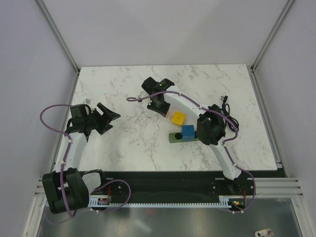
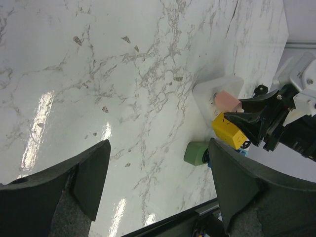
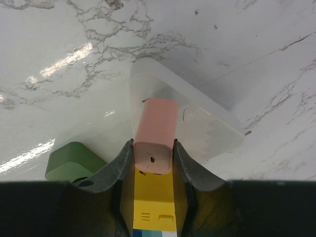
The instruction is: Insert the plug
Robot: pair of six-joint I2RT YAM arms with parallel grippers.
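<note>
White marble table (image 1: 123, 148), plain walls around. Left gripper (image 2: 159, 145): jaws spread wide, holding nothing, well apart from the blocks. Right gripper (image 3: 153, 144): clenched on the pink block (image 3: 157, 123), which lies over a white translucent box (image 3: 207, 128). Green power strip (image 1: 174, 138). Yellow block (image 1: 178, 117). Blue plug (image 1: 187, 132): seated on the strip, just beside the yellow block, ungripped.

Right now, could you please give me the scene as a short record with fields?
left claw: open, holding nothing
right claw: shut on pink block
pink block: far end over translucent white holder
blue plug: on green power strip
yellow block: between blue plug and pink block
</note>
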